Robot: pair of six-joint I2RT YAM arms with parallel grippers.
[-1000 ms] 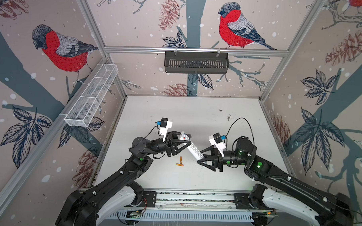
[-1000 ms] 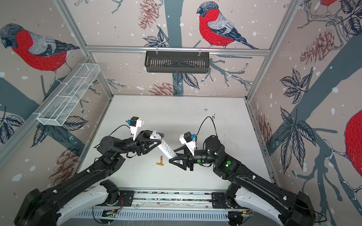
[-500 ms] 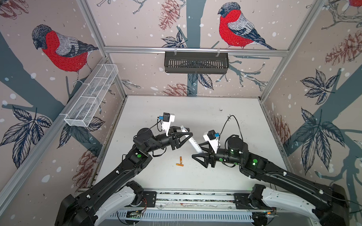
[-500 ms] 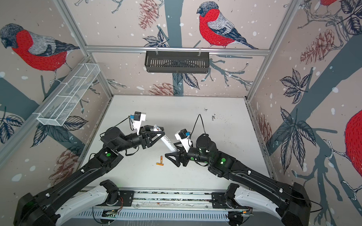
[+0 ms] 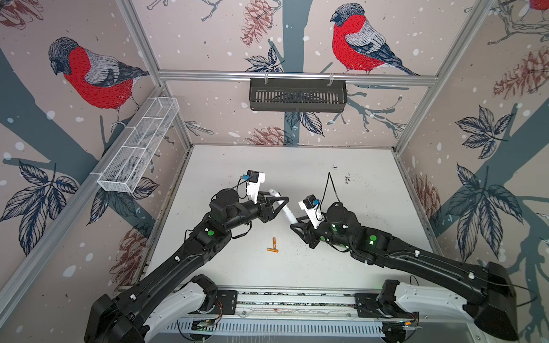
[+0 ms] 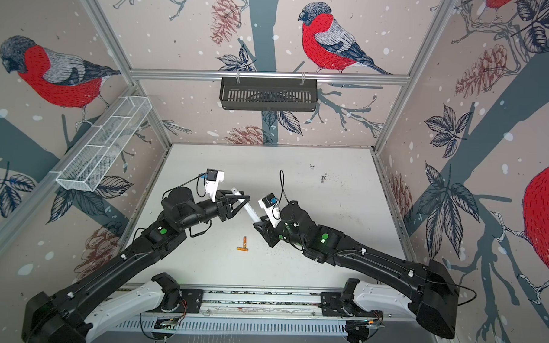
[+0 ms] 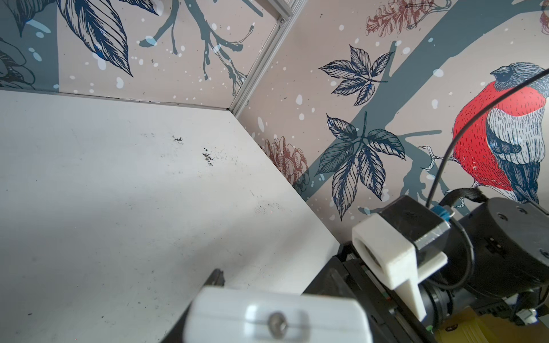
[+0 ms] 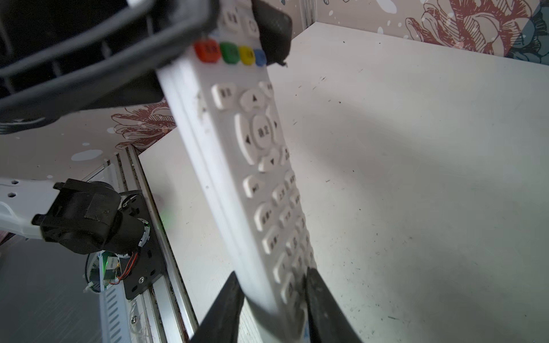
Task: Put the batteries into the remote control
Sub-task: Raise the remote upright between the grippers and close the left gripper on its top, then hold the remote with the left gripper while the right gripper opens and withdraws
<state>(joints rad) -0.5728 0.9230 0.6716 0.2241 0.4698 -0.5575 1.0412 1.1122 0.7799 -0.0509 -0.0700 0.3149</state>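
Observation:
The white remote control [image 5: 287, 213] [image 6: 249, 210] hangs tilted above the table, held at both ends. My left gripper [image 5: 280, 204] [image 6: 240, 202] is shut on its upper end, just past the red, green, yellow and blue buttons [image 8: 228, 53]. In the left wrist view only the remote control's blurred end [image 7: 276, 317] shows between the jaws. My right gripper [image 5: 296, 225] [image 8: 273, 306] is shut on the lower end, and its fingers [image 8: 323, 306] press the button face and the opposite edge. Two orange batteries [image 5: 273, 245] [image 6: 243, 244] lie loose on the table below, at right angles to each other.
The white table [image 5: 360, 181] is walled on three sides. A black basket [image 5: 298, 94] hangs on the back wall and a white wire basket [image 5: 139, 148] on the left wall. The arms' mounting rail [image 5: 293, 301] runs along the front edge.
Both grippers have carried the remote control a little up and towards the back. The right gripper has shifted left and its wrist has turned along the remote's lower end. The batteries have not moved.

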